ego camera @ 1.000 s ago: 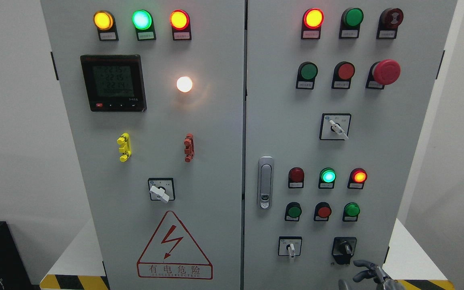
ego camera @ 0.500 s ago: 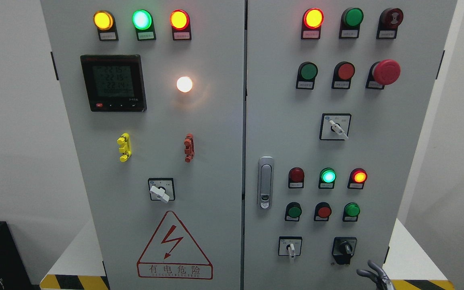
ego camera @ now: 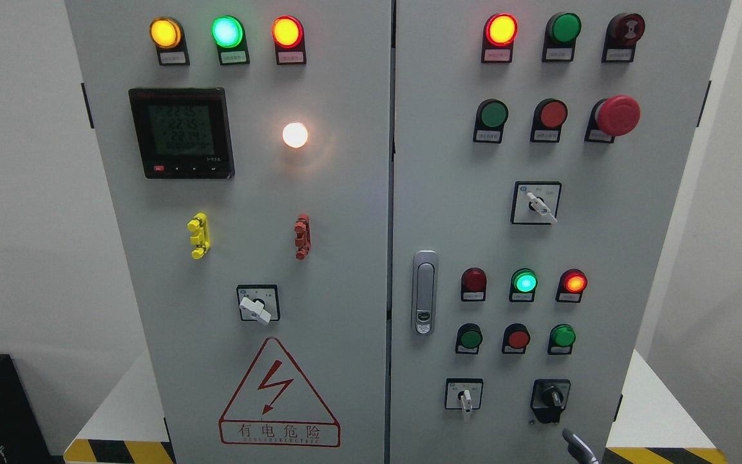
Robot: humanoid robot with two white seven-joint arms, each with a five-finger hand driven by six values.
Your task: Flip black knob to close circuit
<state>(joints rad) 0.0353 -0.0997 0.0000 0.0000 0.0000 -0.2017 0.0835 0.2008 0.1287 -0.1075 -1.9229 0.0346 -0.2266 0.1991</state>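
Black knob (ego camera: pixel 551 397) on cabinet (ego camera: pixel 358 212) is seen near upright, long axis slightly tilted. One finger (ego camera: pixel 576 443) of right hand shown below; grip cannot be told.

This is an industrial or electrical test room, something like a plant switch room or a training lab. A tall grey cabinet (ego camera: pixel 358 399) with two doors fills the view. Its face carries lit lamps (ego camera: pixel 227 31), push buttons (ego camera: pixel 493 114), a red stop button (ego camera: pixel 617 115), a digital meter (ego camera: pixel 181 132) and rotary switches (ego camera: pixel 536 202), with a black knob (ego camera: pixel 550 399) low on the right door. A red warning sign (ego camera: pixel 279 396) with a lightning bolt and Chinese characters marks live current. Yellow-black tape (ego camera: pixel 118 451) edges the plinth (ego camera: pixel 120 403), and plain white walls (ego camera: pixel 17 193) stand behind.
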